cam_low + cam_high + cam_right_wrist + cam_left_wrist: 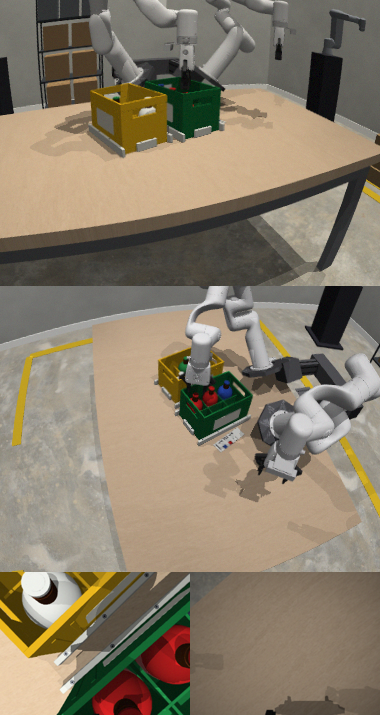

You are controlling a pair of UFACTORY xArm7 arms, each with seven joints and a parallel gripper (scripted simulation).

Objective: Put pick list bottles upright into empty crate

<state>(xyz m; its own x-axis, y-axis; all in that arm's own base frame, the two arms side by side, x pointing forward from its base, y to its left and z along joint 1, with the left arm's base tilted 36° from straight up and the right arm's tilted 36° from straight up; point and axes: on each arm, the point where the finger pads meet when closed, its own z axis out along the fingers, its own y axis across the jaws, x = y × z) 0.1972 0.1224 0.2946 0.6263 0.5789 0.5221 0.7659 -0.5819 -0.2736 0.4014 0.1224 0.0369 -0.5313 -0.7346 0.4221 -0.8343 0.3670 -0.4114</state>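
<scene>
The green crate (pixel 244 410) (pixel 200 116) holds two red bottles, one (pixel 210 397) (pixel 169 658) beside the other (pixel 196 405) (pixel 122 688), and a blue bottle (pixel 225 391), all upright. The yellow crate (pixel 167 381) (pixel 150 134) holds a green bottle (pixel 184 366) and a white bottle (pixel 58 605). My right gripper (pixel 200 387) (pixel 185 88) is partly open, low over the green crate near the red bottles; whether its tips surround a neck is hidden. My left gripper (pixel 272 476) (pixel 278 56) is open and empty above the table. The pick list (pixel 236 435) shows small blue and red marks; its numbers are unreadable.
Grey rails (pixel 224 430) (pixel 107 141) (pixel 92 666) line the crates' bases. The two crates stand close together with a narrow gap. The left arm hangs to one side of the green crate, beyond the pick list.
</scene>
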